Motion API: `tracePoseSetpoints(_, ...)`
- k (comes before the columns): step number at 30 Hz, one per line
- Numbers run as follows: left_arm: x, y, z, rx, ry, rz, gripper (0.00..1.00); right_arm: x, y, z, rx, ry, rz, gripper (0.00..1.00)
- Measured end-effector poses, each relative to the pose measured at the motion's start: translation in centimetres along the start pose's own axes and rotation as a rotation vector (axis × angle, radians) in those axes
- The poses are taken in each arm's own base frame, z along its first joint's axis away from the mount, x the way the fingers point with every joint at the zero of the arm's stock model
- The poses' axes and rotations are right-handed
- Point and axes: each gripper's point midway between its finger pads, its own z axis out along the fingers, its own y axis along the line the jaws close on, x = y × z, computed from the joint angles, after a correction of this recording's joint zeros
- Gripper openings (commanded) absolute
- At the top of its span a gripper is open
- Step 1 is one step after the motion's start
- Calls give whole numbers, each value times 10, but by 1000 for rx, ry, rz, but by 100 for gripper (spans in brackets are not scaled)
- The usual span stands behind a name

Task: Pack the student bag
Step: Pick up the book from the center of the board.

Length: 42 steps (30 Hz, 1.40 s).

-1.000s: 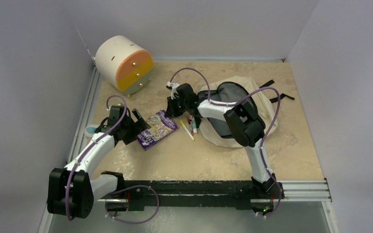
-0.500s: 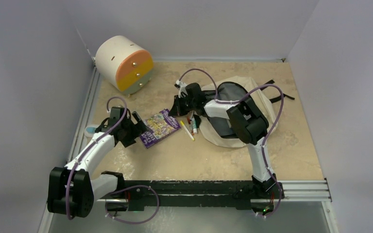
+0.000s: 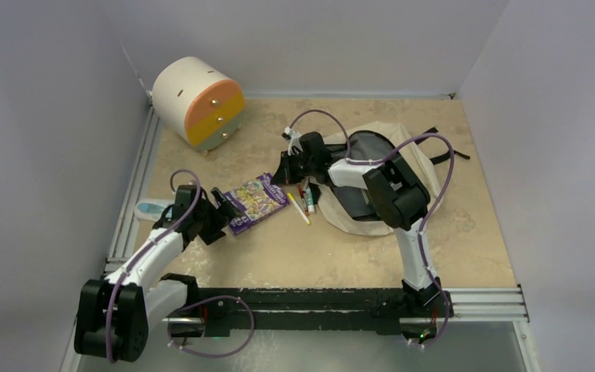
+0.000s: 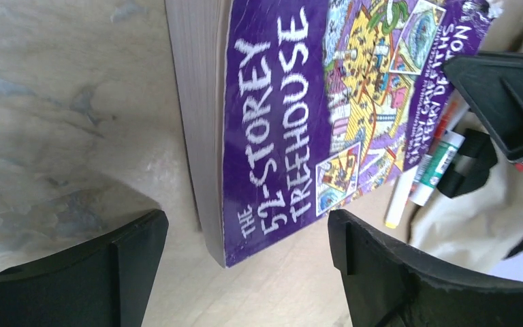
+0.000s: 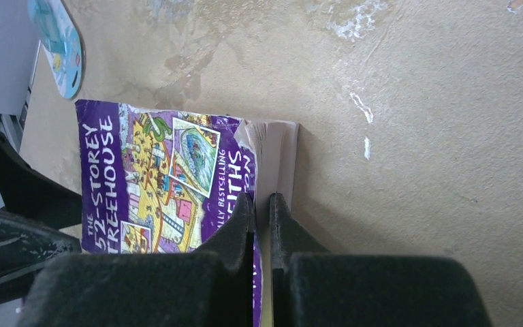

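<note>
The student bag [image 3: 428, 177], beige with a dark open mouth, lies at the right of the table. A purple paperback book [image 3: 256, 203] lies left of it. My right gripper [image 3: 287, 173] is shut, pinching the book's cover and a few pages [image 5: 261, 204] at the end nearest the bag. My left gripper [image 3: 218, 211] stands open at the book's opposite corner [image 4: 245, 235], its fingers on either side of the corner and apart from it. Several markers [image 3: 305, 200] lie between book and bag, also seen in the left wrist view as markers [image 4: 434, 170] beside the bag fabric [image 4: 477, 228].
A cream cylindrical drawer unit [image 3: 197, 101] with an orange front stands at the back left. A small light-blue flat object [image 3: 151, 208] lies by the left rail, also visible in the right wrist view [image 5: 58, 41]. Walls close in on three sides.
My right gripper has closed on the book's far end. The left arm has drawn back toward the near left, staying open. The book has shifted slightly.
</note>
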Motion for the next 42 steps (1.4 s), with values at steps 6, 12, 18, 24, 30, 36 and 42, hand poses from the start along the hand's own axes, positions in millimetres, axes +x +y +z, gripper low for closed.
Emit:
tracePoseSetpoints(6,14,-2,-9,103,-18,-121,89,-1,-2,-2,-2,-1,11,0)
tracePoseSetpoints(12,24,0,-14,141,-14,-229,90,-1,-2,-2,-2,0,16,0)
tracePoseSetpoints(18,31,-3,-11,197,5,-303,90,-1,-2,-2,-2,0,17,0)
tracePoseSetpoints(24,31,-8,-8,245,6,-362,89,0,-2,-2,-2,0,18,0)
tracePoseSetpoints(30,28,-10,-5,266,-2,-404,87,-1,-2,-2,-2,-1,19,0)
tracePoseSetpoints(36,24,-12,-2,268,-9,-440,85,-1,-2,-2,-2,0,20,0)
tracePoseSetpoints(42,17,-10,0,253,-45,-455,79,-1,-2,-2,-2,-1,21,0)
